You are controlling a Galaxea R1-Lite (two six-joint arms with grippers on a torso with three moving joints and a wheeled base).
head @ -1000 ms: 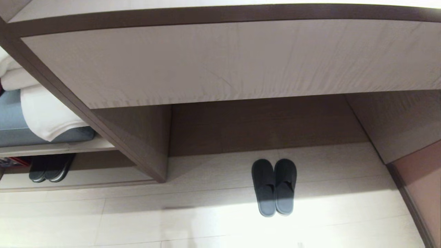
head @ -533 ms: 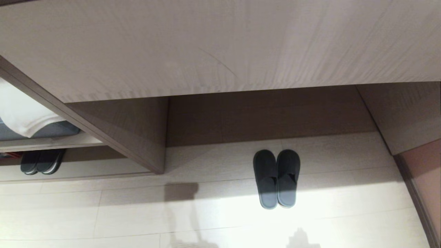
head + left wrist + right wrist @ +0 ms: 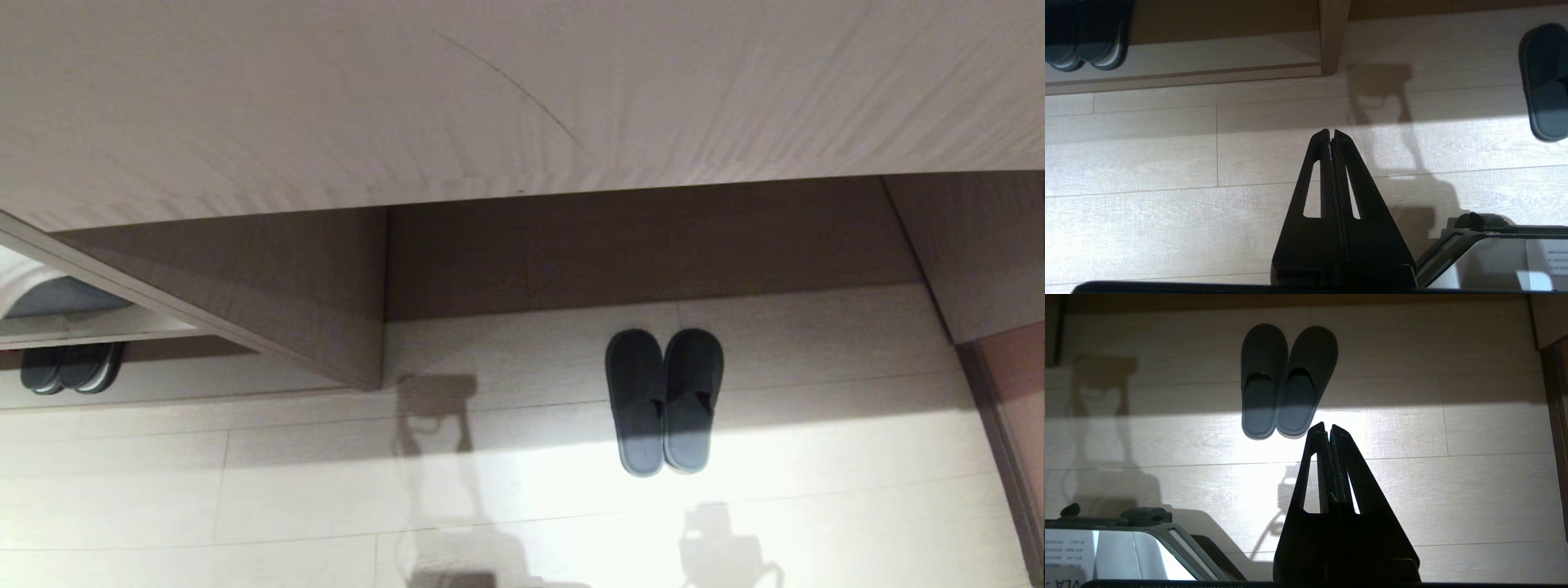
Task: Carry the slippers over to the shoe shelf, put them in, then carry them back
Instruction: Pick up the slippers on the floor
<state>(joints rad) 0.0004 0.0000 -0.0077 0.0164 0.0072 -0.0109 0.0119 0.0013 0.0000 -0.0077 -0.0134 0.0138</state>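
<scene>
Shoe shelf (image 3: 163,384) sits low at the floor's far left, a darker pair (image 3: 72,367) inside. The slippers (image 3: 664,400) lie side by side on the floor under the desk recess (image 3: 653,245). Soft, light, floppy, I'd say: pinch the strap edges. Left gripper (image 3: 1330,132) and right gripper (image 3: 1327,426) both pressed closed, empty.

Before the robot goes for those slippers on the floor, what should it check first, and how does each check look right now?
1. Slippers side by side on the floor: ok.
2. Right gripper empty: ok.
3. Right gripper open for grasping: not ok, shut.
4. Left gripper empty, shut, over bare floor: ok.
5. Shoe shelf has free room beside the darker pair: ok.
6. Right gripper touching the slippers: not ok, apart.
</scene>
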